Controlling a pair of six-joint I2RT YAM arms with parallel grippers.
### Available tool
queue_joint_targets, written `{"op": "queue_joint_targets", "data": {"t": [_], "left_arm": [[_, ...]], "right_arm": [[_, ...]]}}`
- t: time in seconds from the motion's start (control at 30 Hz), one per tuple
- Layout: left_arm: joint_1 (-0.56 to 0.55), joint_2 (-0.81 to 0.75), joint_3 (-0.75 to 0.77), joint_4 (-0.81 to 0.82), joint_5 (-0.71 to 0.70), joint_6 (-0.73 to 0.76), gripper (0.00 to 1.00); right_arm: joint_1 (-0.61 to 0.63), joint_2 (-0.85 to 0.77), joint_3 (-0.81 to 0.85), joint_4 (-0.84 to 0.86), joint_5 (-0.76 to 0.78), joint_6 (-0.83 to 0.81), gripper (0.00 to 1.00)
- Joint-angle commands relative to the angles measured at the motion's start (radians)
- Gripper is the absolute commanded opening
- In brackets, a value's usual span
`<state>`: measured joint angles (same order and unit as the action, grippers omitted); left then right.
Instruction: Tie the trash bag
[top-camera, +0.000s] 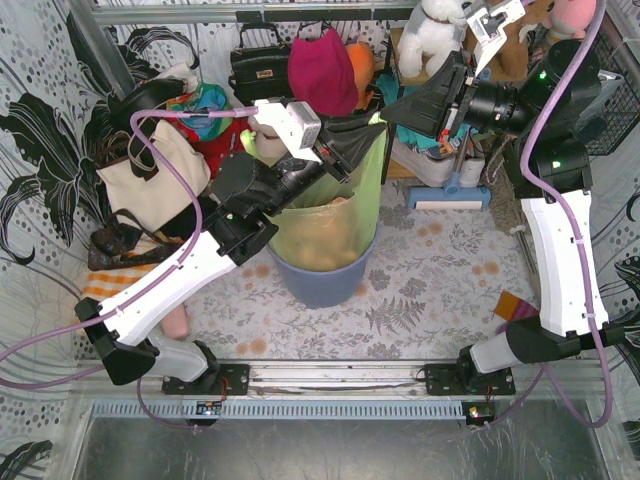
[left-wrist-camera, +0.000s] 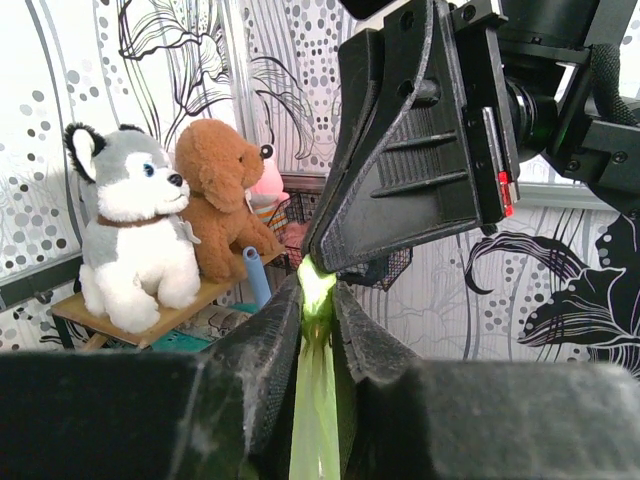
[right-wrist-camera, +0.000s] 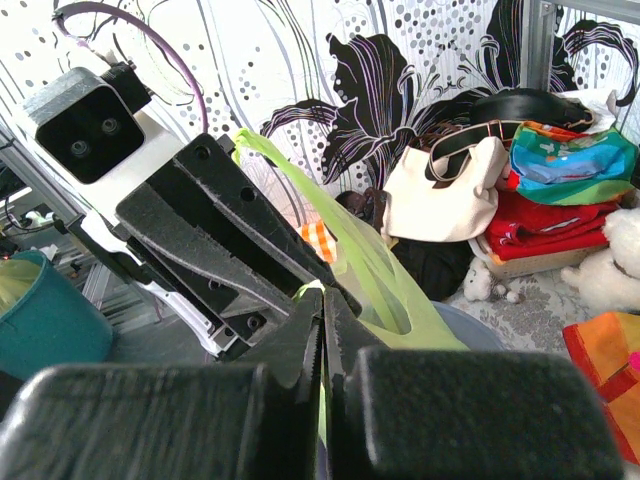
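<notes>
The light-green trash bag (top-camera: 330, 220) stands in the blue-grey bin (top-camera: 322, 278) at the table's middle, with brown paper showing through it. Its top is pulled up to a point. My left gripper (top-camera: 352, 142) is shut on the bag's top edge (left-wrist-camera: 316, 300); green film runs down between its fingers. My right gripper (top-camera: 392, 110) is shut on the same gathered top from the right, and a green handle loop (right-wrist-camera: 400, 290) hangs beside it. The two grippers meet tip to tip above the bin.
A cream tote bag (top-camera: 150, 180) with black straps lies left of the bin. Bags, a red cloth (top-camera: 322, 70) and plush toys (top-camera: 432, 30) line the back. A white and blue tool (top-camera: 450, 190) stands at the right. Patterned curtains wall both sides.
</notes>
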<state>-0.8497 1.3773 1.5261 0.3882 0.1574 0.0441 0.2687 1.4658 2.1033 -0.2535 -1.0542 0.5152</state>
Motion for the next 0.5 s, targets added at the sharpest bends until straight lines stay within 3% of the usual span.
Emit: {"op": "queue_joint_targets", "data": {"t": [0.0, 0.17, 0.3, 0.47], "left_arm": [[0.008, 0.005, 0.020, 0.021, -0.004, 0.000, 0.22], [0.008, 0.001, 0.029, 0.016, 0.009, -0.005, 0.06], [0.008, -0.005, 0.027, 0.000, 0.048, -0.003, 0.02], [0.008, -0.042, -0.048, 0.036, 0.105, -0.012, 0.01]], "right_arm": [[-0.001, -0.025, -0.004, 0.050, 0.000, 0.016, 0.00], [-0.002, -0.028, -0.008, 0.049, 0.002, 0.014, 0.00], [-0.002, -0.027, -0.001, 0.050, 0.028, 0.014, 0.00], [-0.002, -0.014, 0.007, 0.067, 0.039, 0.026, 0.30]]}}
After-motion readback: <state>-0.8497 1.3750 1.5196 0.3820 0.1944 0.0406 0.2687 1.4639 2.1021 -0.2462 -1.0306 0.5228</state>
